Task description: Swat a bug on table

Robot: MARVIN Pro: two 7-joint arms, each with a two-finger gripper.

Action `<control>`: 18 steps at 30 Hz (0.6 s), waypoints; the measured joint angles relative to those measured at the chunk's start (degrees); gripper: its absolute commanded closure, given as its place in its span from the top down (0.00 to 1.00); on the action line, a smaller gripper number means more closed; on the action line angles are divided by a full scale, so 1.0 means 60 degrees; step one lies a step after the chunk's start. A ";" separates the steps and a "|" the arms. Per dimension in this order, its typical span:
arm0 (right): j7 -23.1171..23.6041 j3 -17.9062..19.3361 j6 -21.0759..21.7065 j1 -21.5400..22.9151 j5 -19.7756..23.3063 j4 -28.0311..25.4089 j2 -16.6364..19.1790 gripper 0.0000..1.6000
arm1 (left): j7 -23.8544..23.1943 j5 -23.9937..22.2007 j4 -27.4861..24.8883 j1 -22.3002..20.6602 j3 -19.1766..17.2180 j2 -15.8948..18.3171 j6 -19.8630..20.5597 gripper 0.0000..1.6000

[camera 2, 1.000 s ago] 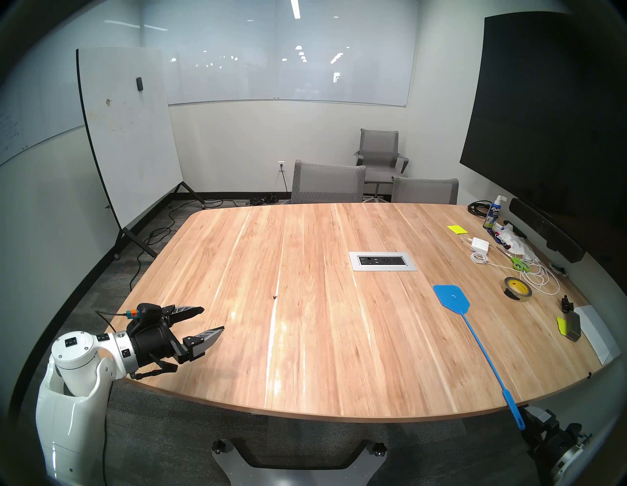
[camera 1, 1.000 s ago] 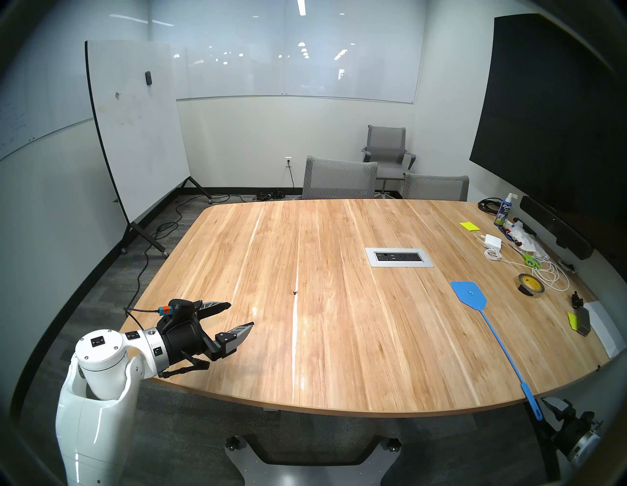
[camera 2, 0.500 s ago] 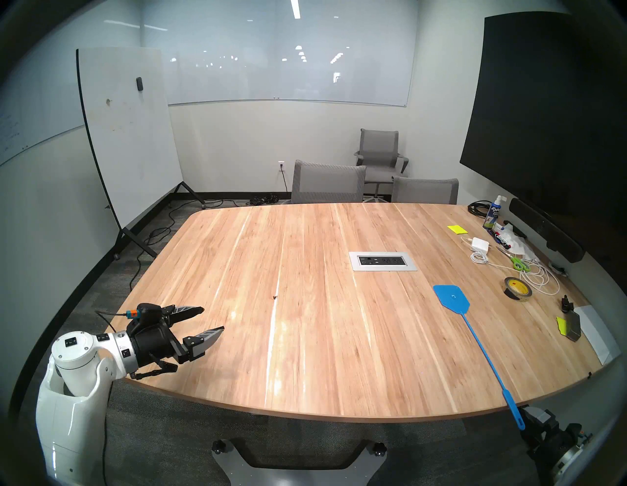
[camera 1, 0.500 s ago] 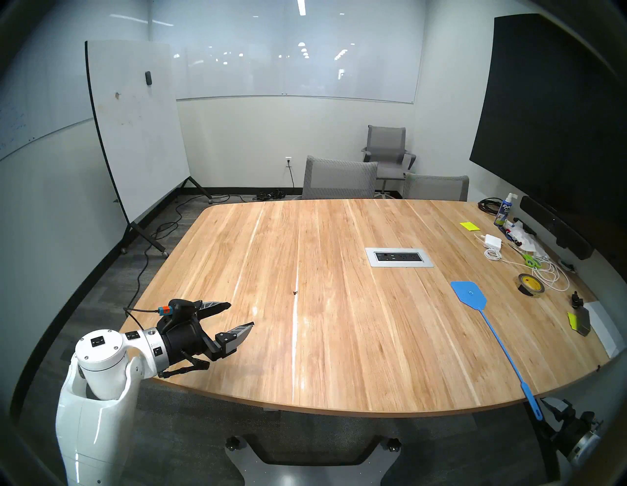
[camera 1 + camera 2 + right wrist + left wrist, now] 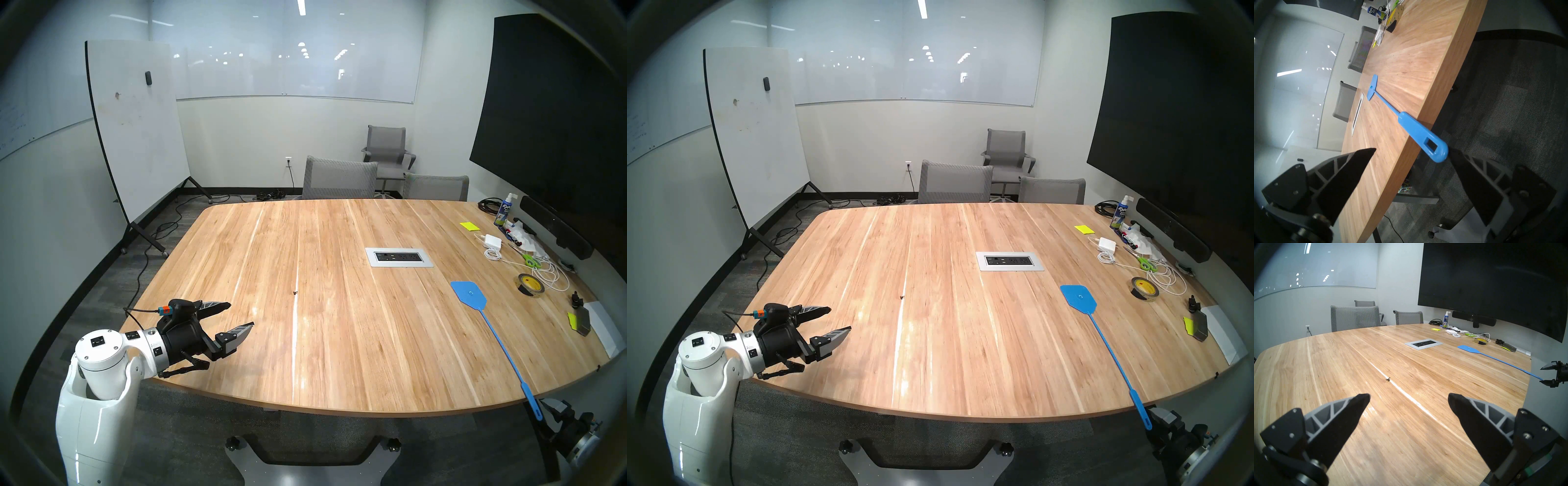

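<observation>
Nearest you, the right gripper (image 5: 1412, 152) waits with its jaws spread wide just off the near right edge of the bench (image 5: 339, 356); the end of the blue fly swatter (image 5: 1421, 134) handle overhangs that edge and lies close beside one finger, with nothing yet clamped on it. You may judge the task barely begun: the swatter is still to be grasped, lifted, carried across and brought down. At the near left corner the left gripper (image 5: 241, 315) hovers over the wood, likewise wide apart and empty, aimed across the surface. Farther in, the bug (image 5: 296, 292) sits as a tiny dark speck beside a pale streak in the planks, left of centre, well apart from both grippers and from the swatter head; the left wrist view shows it (image 5: 1388, 379) beyond the fingertips, unstruck. Beyond it lies the grey outlet panel (image 5: 399, 257), set flush in the light, glossy plank top. Along the right side you see clutter: a roll of tape (image 5: 531, 285), green scissors (image 5: 532, 260), white cable (image 5: 551, 276), a charger (image 5: 492, 241), yellow notes (image 5: 469, 226) and a spray bottle (image 5: 505, 213). Farthest, grey chairs (image 5: 339, 180) stand at the far edge, a rolling whiteboard (image 5: 135, 129) at the left, a dark wall screen (image 5: 556, 112) at the right, over grey carpet.
</observation>
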 measured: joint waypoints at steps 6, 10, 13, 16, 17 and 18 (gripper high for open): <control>0.0006 -0.0056 0.0000 0.0022 0.0001 0.0118 0.0029 1.00 | -0.0004 0.0005 0.0000 -0.0002 -0.0003 -0.0004 0.0002 1.00; 0.0016 -0.0087 0.0000 0.0057 0.0001 0.0210 0.0052 1.00 | -0.0007 0.0008 0.0000 -0.0002 -0.0004 -0.0007 0.0002 1.00; 0.0025 -0.0108 0.0000 0.0095 0.0001 0.0261 0.0071 1.00 | -0.0009 0.0010 0.0000 -0.0003 -0.0006 -0.0010 0.0002 1.00; 0.0031 -0.0117 0.0000 0.0124 0.0001 0.0275 0.0081 1.00 | -0.0012 0.0012 0.0000 -0.0004 -0.0007 -0.0012 0.0003 1.00; 0.0033 -0.0118 0.0000 0.0138 0.0001 0.0278 0.0086 1.00 | -0.0013 0.0013 0.0000 -0.0004 -0.0007 -0.0013 0.0003 1.00; 0.0033 -0.0118 0.0000 0.0144 0.0001 0.0278 0.0088 1.00 | -0.0014 0.0014 0.0000 -0.0004 -0.0008 -0.0014 0.0003 1.00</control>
